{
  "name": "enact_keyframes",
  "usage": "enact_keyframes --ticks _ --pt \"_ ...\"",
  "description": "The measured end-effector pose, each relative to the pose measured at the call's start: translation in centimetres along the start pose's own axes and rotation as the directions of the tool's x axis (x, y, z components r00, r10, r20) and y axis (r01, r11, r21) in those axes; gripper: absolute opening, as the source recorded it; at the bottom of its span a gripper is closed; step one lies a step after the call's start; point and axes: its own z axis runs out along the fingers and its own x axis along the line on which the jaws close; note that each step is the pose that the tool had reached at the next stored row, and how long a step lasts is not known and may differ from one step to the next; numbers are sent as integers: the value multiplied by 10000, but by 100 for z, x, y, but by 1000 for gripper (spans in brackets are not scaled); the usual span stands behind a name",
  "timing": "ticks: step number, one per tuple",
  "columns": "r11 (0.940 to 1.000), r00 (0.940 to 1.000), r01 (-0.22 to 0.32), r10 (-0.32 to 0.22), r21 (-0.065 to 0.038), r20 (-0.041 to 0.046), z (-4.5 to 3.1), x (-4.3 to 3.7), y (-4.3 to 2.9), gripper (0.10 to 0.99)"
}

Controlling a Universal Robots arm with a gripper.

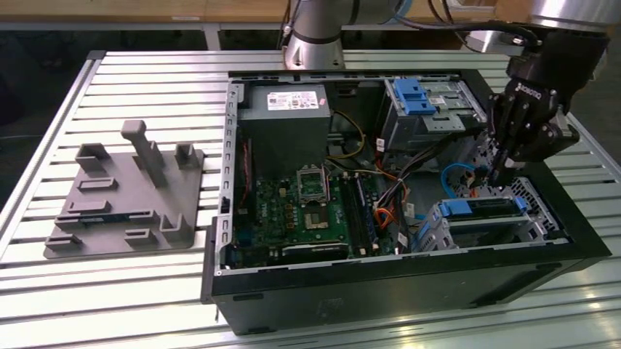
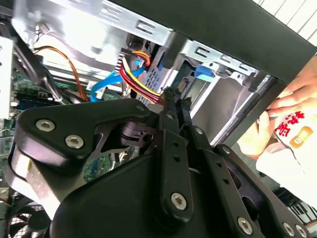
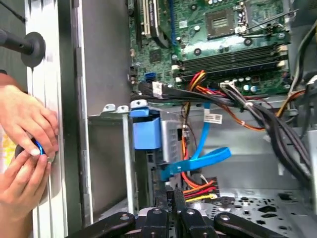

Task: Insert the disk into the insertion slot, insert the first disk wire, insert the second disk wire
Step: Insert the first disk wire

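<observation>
**Clerk:** Surface first. What does the lot stand on?

**Checker:** Slatted metal table, carrying one open computer case.

**Clerk:** Item one, the disk?

**Checker:** Disk, silver with a blue carrier. It is seated in the drive cage, a perforated metal box in the case corner at the exterior view's right, near the front wall.

**Clerk:** Gripper?

**Checker:** Gripper, black, pointing down inside the case, just behind the cage. The jaws are drawn together with the tips almost meeting. I cannot tell whether anything is pinched between them.

**Clerk:** Wires near it?

**Checker:** Blue flat cable, looping past the disk's end to just beside the fingertips. Bundle of red, yellow and black wires, also close to the tips. I cannot tell whether either is plugged in.

**Clerk:** Rest of the case?

**Checker:** Green motherboard in the middle. Grey power supply at the far end. A second metal bay with a blue latch beyond the gripper.

**Clerk:** Outside the case?

**Checker:** Two hands of a person, one above the other, just outside the case wall in the first wrist view. Grey moulded fixture on the table, well apart at the exterior view's left.
</observation>
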Motion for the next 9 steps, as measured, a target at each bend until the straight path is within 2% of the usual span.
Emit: enact_keyframes --ticks 2,3,6,9 --pt "10000 9998 12 -12 -17 187 24 38 -5 165" --pt "10000 9995 21 -20 -29 326 30 54 -7 165" --pt "10000 9962 54 -48 -61 866 40 79 -10 165" --pt "9999 9901 86 -72 -91 1399 46 97 -11 165"
